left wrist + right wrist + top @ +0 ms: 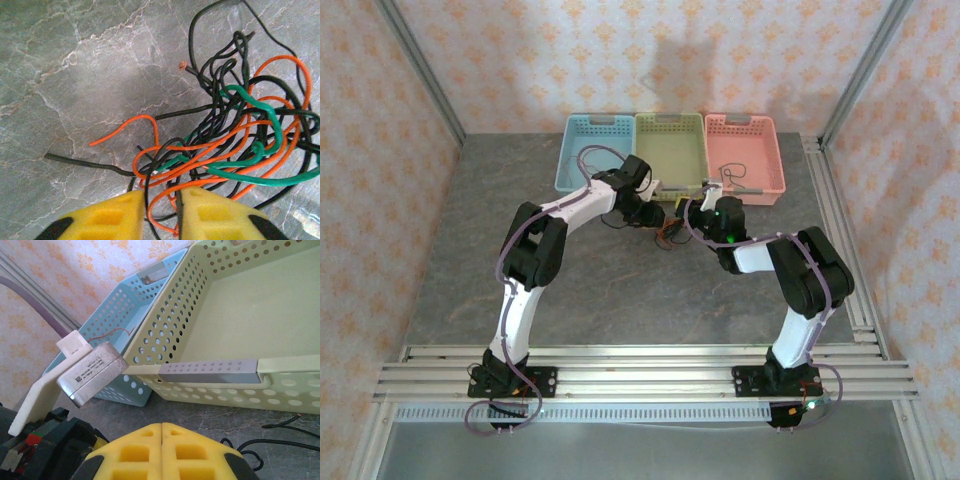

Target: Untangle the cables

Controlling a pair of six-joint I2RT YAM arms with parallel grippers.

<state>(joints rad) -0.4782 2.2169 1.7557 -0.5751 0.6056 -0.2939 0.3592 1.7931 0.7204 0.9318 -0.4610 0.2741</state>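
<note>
Grabbing a strand | left end effector (162,200) sat narrow, orange and black strands in its gap | right end effector (161,427) was shut, empty | cables (235,145) lay clumped mid-desk (75,75) | next, my guess: pinch one, tug gently

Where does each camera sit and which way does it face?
Top external: overhead from behind, down on left arm, right arm, grey marbled table.
Left wrist: down past left gripper onto tangled orange, black, green cables.
Right wrist: forward past shut right gripper at pale green perforated basket.
Shared: top and right wrist show that basket.
</note>
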